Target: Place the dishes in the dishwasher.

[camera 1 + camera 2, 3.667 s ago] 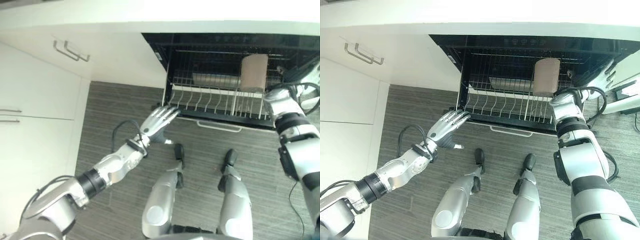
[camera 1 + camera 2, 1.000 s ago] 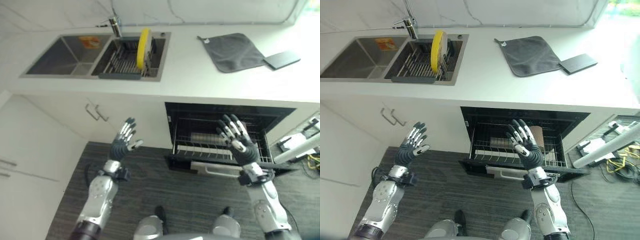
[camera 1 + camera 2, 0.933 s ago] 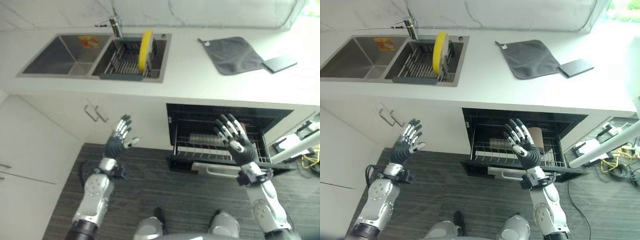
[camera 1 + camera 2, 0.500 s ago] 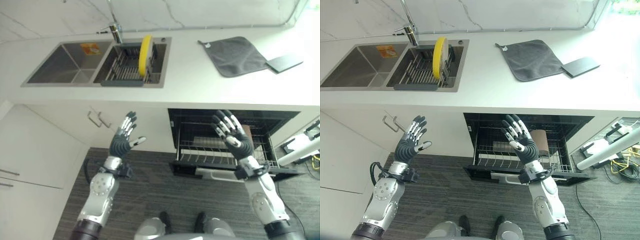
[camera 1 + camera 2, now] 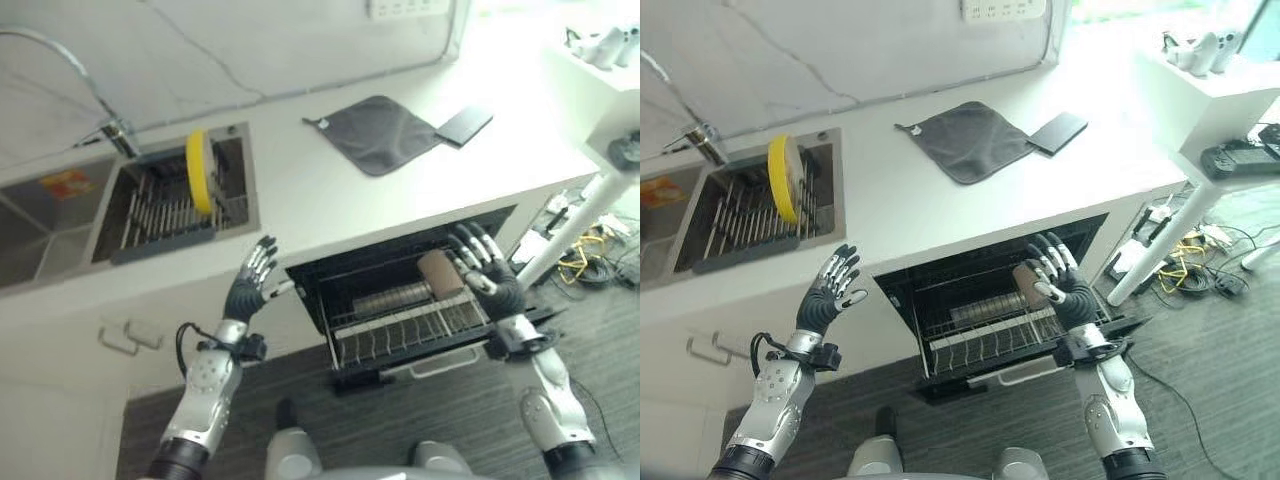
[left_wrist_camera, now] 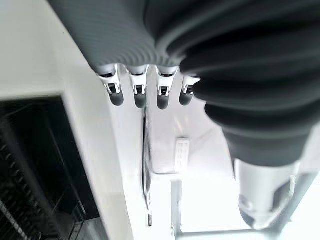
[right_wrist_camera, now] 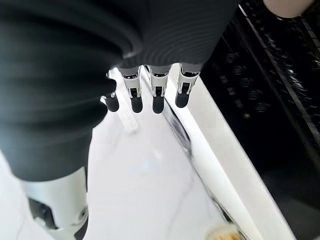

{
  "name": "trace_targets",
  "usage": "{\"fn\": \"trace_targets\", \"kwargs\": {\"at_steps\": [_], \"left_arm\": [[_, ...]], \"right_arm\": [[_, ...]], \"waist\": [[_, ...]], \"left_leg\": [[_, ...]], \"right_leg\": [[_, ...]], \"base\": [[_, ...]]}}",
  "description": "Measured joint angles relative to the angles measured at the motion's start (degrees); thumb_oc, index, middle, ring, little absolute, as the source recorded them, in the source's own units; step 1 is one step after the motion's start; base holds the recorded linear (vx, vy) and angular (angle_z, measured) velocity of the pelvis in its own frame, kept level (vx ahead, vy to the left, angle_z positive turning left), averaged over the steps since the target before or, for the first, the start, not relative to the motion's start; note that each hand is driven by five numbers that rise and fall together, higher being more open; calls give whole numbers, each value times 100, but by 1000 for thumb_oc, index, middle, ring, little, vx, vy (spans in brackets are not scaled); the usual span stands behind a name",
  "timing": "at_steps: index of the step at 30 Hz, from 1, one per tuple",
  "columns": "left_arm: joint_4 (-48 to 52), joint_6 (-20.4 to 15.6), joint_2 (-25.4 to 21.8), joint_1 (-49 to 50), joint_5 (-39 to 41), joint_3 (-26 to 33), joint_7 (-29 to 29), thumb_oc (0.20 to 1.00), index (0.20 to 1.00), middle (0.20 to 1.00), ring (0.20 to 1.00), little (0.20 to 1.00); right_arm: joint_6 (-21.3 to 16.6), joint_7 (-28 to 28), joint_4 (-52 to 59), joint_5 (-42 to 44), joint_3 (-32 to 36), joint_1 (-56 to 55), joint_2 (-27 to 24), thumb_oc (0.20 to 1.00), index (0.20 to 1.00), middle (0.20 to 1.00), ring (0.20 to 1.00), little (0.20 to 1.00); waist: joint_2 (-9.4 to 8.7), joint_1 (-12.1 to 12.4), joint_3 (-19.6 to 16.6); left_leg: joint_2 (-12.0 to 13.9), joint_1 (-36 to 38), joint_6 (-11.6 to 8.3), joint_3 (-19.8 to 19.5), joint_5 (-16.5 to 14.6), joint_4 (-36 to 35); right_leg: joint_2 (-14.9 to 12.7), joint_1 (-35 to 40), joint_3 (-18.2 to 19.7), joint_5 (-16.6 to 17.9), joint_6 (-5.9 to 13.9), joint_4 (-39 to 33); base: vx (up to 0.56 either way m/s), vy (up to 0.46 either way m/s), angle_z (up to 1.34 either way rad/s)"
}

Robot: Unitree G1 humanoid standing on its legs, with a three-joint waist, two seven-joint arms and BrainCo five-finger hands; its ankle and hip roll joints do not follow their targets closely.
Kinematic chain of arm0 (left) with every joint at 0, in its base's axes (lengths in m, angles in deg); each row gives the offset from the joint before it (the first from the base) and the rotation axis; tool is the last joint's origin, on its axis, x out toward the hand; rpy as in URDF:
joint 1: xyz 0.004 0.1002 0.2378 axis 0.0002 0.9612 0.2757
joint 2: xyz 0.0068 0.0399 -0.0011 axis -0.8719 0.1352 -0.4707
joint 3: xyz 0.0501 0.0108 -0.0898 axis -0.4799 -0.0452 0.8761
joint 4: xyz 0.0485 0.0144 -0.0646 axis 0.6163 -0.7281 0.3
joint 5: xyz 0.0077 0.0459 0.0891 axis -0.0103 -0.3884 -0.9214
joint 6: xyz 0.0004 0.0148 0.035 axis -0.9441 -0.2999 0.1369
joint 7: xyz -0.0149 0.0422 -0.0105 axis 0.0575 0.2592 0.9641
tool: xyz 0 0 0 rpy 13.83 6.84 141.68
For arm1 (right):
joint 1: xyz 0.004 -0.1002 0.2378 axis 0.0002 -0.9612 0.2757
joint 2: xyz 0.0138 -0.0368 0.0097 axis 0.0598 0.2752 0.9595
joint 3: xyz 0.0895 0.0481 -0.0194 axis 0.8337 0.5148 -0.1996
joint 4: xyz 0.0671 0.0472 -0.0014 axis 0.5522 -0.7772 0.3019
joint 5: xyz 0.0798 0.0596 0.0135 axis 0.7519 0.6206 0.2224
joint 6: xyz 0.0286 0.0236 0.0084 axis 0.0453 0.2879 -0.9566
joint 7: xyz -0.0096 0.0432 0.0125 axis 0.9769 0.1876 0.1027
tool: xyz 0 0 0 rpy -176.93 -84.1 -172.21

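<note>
Left hand [image 5: 249,292]: raised in front of the counter edge, fingers straight and spread, holding and touching nothing.
Right hand [image 5: 487,270]: raised before the open dishwasher [image 5: 400,300], fingers spread wide, empty.
Yellow plate [image 5: 199,171]: upright on edge in the drying rack [image 5: 165,215] inside the sink [image 5: 50,225], far left on the counter [image 5: 330,190].
Dishwasher rack [image 5: 410,325]: pulled out, carrying a brown cup [image 5: 440,274] and a grey cutlery basket.
Grey cloth [image 5: 380,133]: flat on the counter at the right, a dark pad [image 5: 464,124] just beside it.
</note>
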Motion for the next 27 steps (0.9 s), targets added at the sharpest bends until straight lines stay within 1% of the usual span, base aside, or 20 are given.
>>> {"fn": "trace_targets", "kwargs": {"at_steps": [1,2,3,4,5,6,7,8,9,10,12,13,14,16,17,18,20,21,23,27], "left_arm": [[8,6,-16,-48,-2,-19,-10,1000,1000,1000,1000,1000],[7,12,-38,-121,-9,-61,-20,1000,1000,1000,1000,1000],[20,22,-45,-186,-26,-75,-23,1000,1000,1000,1000,1000],[28,21,-61,-196,-30,-74,-15,1000,1000,1000,1000,1000],[45,20,-156,-239,-84,-67,73,1000,1000,1000,1000,1000],[89,19,-225,-211,-201,-30,195,1000,1000,1000,1000,1000],[146,38,-484,-156,-284,31,380,1000,1000,1000,1000,1000],[149,66,-561,-146,-287,54,426,1000,1000,1000,1000,1000],[152,84,-569,-120,-287,74,461,1000,1000,1000,1000,1000],[161,95,-559,-106,-289,73,479,1000,1000,1000,1000,1000],[300,102,-542,12,-288,186,528,1000,1000,1000,1000,1000],[295,109,-488,10,-287,186,557,1000,1000,1000,1000,1000],[281,135,-327,17,-287,178,559,1000,1000,1000,1000,1000],[323,141,-67,129,-293,170,560,1000,1000,1000,1000,1000],[327,147,50,183,-309,169,565,1000,1000,1000,1000,1000],[327,180,85,210,-411,167,570,1000,1000,1000,1000,1000],[323,196,97,299,-464,167,588,1000,1000,1000,1000,1000],[323,195,96,293,-463,175,588,1000,1000,1000,1000,1000],[317,188,113,277,-460,174,579,1000,1000,1000,1000,1000],[293,189,119,167,-457,110,564,1000,1000,1000,1000,1000]], "right_arm": [[-33,18,52,0,-41,-81,149,1000,1000,1000,1000,1000],[-47,23,52,2,-50,-92,268,1000,1000,1000,1000,1000],[-52,41,51,3,-52,-87,385,1000,1000,1000,1000,1000],[-53,46,52,4,-64,-84,448,1000,1000,1000,1000,1000],[-50,26,55,5,-149,-79,530,1000,1000,1000,1000,1000],[-36,-8,70,5,-177,-57,531,1000,1000,1000,1000,1000],[-36,-29,227,13,-180,-27,554,1000,1000,1000,1000,1000],[-47,-43,307,13,-177,0,546,1000,1000,1000,1000,1000],[-49,-70,314,14,-178,42,511,1000,1000,1000,1000,1000],[-53,-79,312,14,-175,50,483,1000,1000,1000,1000,1000],[-84,-92,264,12,-337,171,428,1000,1000,1000,1000,1000],[-104,-87,221,10,-387,241,408,1000,1000,1000,1000,1000],[-136,-63,150,11,-386,281,395,1000,1000,1000,1000,1000],[-160,21,49,8,-455,298,391,1000,1000,1000,1000,1000],[-185,41,33,8,-506,306,354,1000,1000,1000,1000,1000],[-219,46,34,6,-548,327,277,1000,1000,1000,1000,1000],[-267,56,35,8,-539,323,28,1000,1000,1000,1000,1000],[-268,55,35,8,-537,322,-52,1000,1000,1000,1000,1000],[-268,55,35,8,-498,293,-96,1000,1000,1000,1000,1000],[-266,48,35,4,-474,291,-98,1000,1000,1000,1000,1000]], "waist": [[-161,30,-41],[-226,19,-47],[-213,4,-39],[-187,16,-42],[-128,110,-50],[-71,251,-52],[-95,343,-66],[-94,375,-63],[-93,403,-63],[-88,382,-63],[-120,454,-72],[-131,463,-74],[-27,437,-67],[69,450,-72],[101,454,-88],[129,461,-82],[257,438,-117],[294,421,-124],[368,387,-134],[372,380,-136]], "left_leg": [[-277,12,129,15,-64,-24],[-445,27,209,30,-61,-57],[-544,48,325,82,-113,-75],[-577,65,388,81,-115,-103],[-623,253,519,290,-55,-393],[-597,352,549,483,16,-557],[-572,379,616,741,30,-695],[-540,391,627,807,37,-722],[-525,425,640,910,25,-721],[-535,457,641,974,24,-719],[-531,455,620,1184,32,-718],[-558,441,588,1202,41,-711],[-482,407,559,1170,51,-654],[-318,474,503,1158,60,-598],[-238,475,461,1159,49,-579],[-170,437,451,1161,52,-513],[-93,383,448,1177,54,-419],[-88,384,447,1182,54,-419],[-93,384,436,1193,63,-418],[-123,384,425,1188,74,-366]], "right_leg": [[-293,11,-158,132,37,-27],[-455,-8,-299,304,-52,14],[-564,-45,-331,601,-35,43],[-604,-82,-341,696,-28,69],[-704,-300,-449,833,79,304],[-664,-493,-618,881,105,354],[-472,-753,-1074,1115,69,398],[-344,-869,-1246,1078,28,498],[-226,-911,-1378,944,-22,553],[-146,-887,-1486,906,-31,451],[-80,-787,-1672,874,-88,25],[12,-683,-1690,828,-148,-289],[166,-535,-1706,940,-183,-612],[412,-250,-1779,1135,-272,-1190],[529,-176,-1764,1134,-258,-1362],[591,-175,-1755,1155,-307,-1417],[675,-183,-1689,1184,-343,-1490],[681,-187,-1662,1187,-339,-1489],[686,-167,-1635,1208,-343,-1492],[680,-122,-1650,1197,-331,-1495]], "base": [[80,261,-1],[67,331,15],[26,210,14],[-14,169,-5],[-37,56,-40],[-77,85,-80],[-65,70,-89],[-84,60,-81],[-97,9,-51],[-123,-57,-51],[-71,-137,-51],[-27,-126,-32],[-28,-92,-13],[-24,-56,-5],[-31,-30,-9],[-39,-30,-11],[-35,-39,-17],[-21,-39,-17],[-17,-50,-8],[-19,-5,2]]}}
